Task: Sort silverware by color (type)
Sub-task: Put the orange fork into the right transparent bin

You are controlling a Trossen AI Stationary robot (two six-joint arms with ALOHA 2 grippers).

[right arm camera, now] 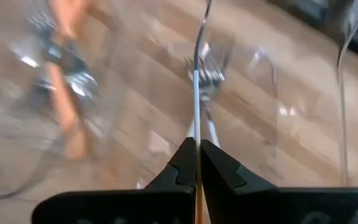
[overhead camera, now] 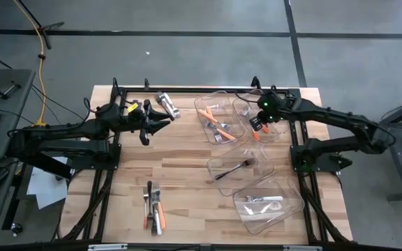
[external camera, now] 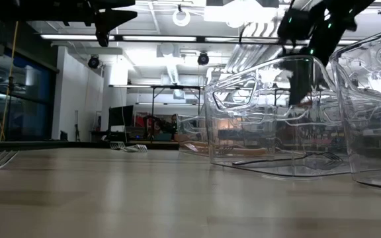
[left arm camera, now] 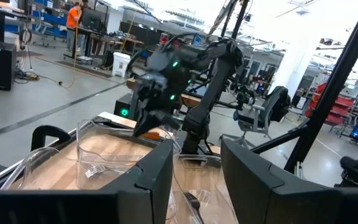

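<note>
My right gripper (overhead camera: 257,126) hovers over the clear bins at the table's far right, shut on an orange-handled fork (overhead camera: 255,134). The far bin (overhead camera: 218,120) holds several orange-handled pieces. A middle bin (overhead camera: 237,167) holds one dark fork lying on its floor. The near bin (overhead camera: 267,204) holds white-handled pieces. A small pile of mixed silverware (overhead camera: 153,208) lies flat on the table near the near edge. My left gripper (overhead camera: 155,124) is raised over the far left part of the table, open (left arm camera: 197,180) and empty. My right gripper pinches the fork's orange handle (right arm camera: 197,211) between its two shut fingers. The fingers stand across the fork. Its metal neck and tines (right arm camera: 207,78) stick out to one side of the fingers, lifted clear above the bins.
A silver object (overhead camera: 167,104) lies near the table's far edge beside the left arm. Black frame rails (overhead camera: 208,89) run along the table's edges. Bare wood (overhead camera: 180,157) lies between the pile and the bins. In the low view the bins' clear walls (external camera: 270,112) stand tall on the right.
</note>
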